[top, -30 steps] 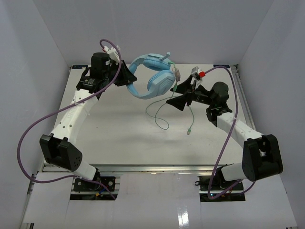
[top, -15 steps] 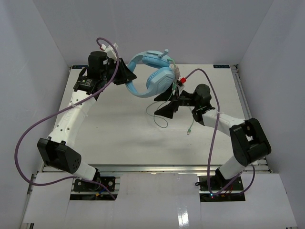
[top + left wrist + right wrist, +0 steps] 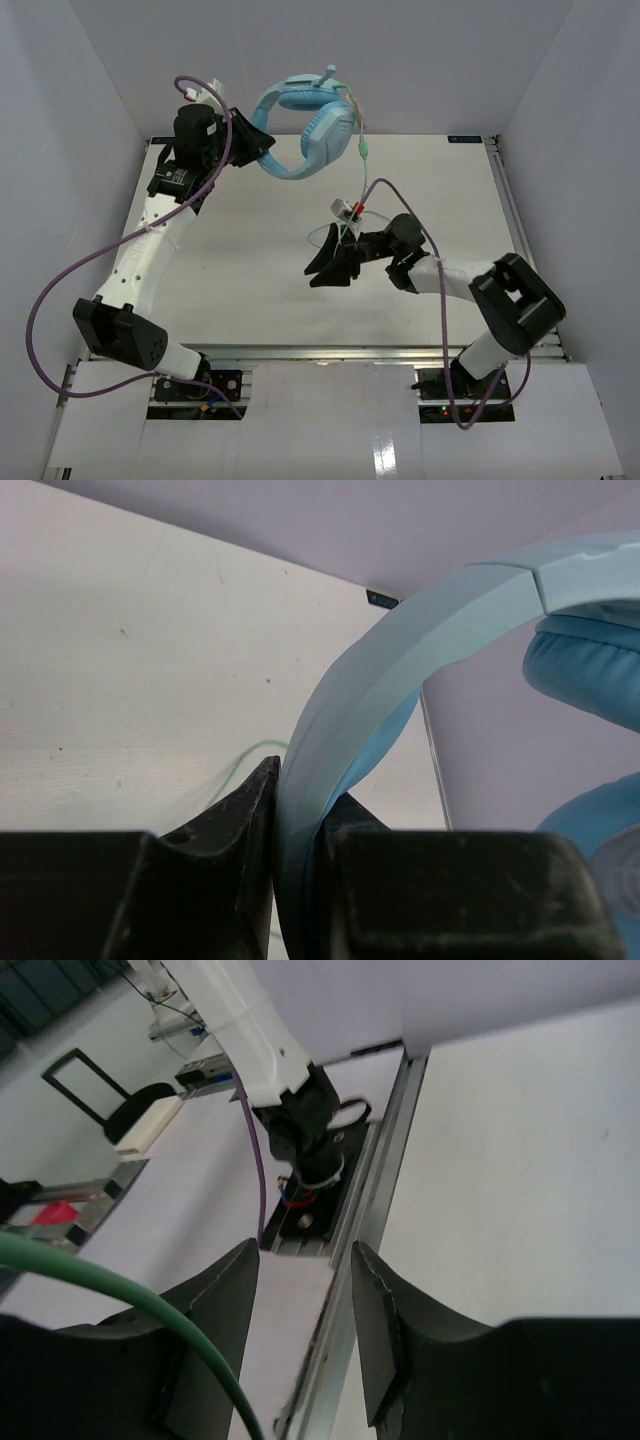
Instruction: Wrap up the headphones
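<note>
In the wrist view, left fingers (image 3: 225,825) clamp headphones (image 3: 400,650).

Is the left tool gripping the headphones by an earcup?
No, the left tool pinches the curved headband between its fingers, with the padded earcup off to the side.

Light: bright, even, from above | Shadows: soft grey smudges on the table (image 3: 240,290) | Walls (image 3: 420,60): washed pale | Overhead view: sharp | Left wrist: headphones (image 3: 400,650) up close, slightly soft | Right wrist: cable (image 3: 100,1278) blurred, background hazy
</note>
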